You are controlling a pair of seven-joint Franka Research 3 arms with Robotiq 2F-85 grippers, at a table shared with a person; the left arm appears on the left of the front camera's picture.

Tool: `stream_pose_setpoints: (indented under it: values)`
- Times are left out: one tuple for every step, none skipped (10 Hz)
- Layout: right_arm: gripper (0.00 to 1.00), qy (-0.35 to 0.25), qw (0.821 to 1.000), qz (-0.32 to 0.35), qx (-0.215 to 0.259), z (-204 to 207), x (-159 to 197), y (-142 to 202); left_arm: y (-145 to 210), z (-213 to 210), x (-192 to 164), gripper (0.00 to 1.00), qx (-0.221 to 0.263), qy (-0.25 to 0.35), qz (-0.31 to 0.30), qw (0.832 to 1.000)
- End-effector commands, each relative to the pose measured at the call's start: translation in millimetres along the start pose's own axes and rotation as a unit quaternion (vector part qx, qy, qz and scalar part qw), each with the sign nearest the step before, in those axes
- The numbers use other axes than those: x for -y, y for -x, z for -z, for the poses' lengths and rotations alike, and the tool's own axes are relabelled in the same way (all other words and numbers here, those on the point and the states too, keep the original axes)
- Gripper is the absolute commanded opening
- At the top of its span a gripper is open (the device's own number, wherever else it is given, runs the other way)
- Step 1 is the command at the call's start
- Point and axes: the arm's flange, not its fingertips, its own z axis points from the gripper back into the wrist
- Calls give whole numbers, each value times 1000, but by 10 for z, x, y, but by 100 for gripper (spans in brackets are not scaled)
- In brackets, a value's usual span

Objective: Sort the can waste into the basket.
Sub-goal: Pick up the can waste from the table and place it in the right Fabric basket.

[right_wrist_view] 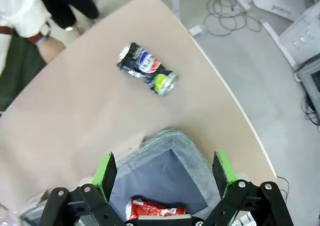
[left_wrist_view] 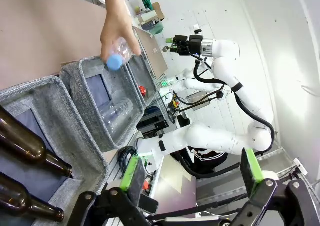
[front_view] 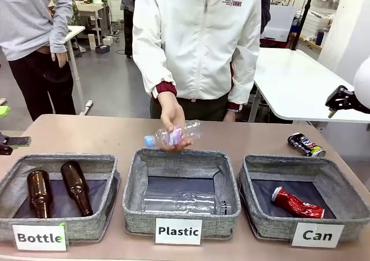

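1. A tan table (front_view: 87, 135) fills the foreground.
2. Behind it lies a smooth grey floor (front_view: 113, 84).
3. A white table (front_view: 300, 81) stands at the right, near a white wall (front_view: 347, 29).
4. A second white table (front_view: 76, 32) stands at the far left.
5. Dark cables (right_wrist_view: 225, 5) lie on the floor past the tan table's end.
6. The light is even, bright and indoor.

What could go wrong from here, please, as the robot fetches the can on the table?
The dark can lies on its side near the table edge; a nudge from the open right gripper might roll it off. The person's hand holds a plastic bottle above the middle basket, where a crossing arm could meet it.
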Motion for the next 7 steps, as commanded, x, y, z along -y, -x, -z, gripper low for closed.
stream_pose_setpoints:
  values:
    - [100, -39, 999, -17, -2, 25, -1, -24, 37, -14, 24, 100, -8, 2, 0, 1000]
    - [100, 0, 1000, 0, 0, 0, 0, 0, 37, -14, 24, 100, -8, 2, 0, 1000]
    - [100, -9, 997, -82, -13, 98, 12, -107, 37, -14, 24, 100, -8, 2, 0, 1000]
    - [100, -30, 982, -184, -39, 294, 11, -313, 37, -14, 24, 100, -8, 2, 0, 1000]
    - [100, -32, 976, -201, -76, 515, 11, -545, 37, -14, 24, 100, -8, 2, 0, 1000]
    - [100, -26, 976, -200, -84, 793, -1, -778, 37, -14, 24, 100, -8, 2, 0, 1000]
    - [100, -30, 968, -226, -103, 1036, -17, -928, 37, -14, 24, 100, -8, 2, 0, 1000]
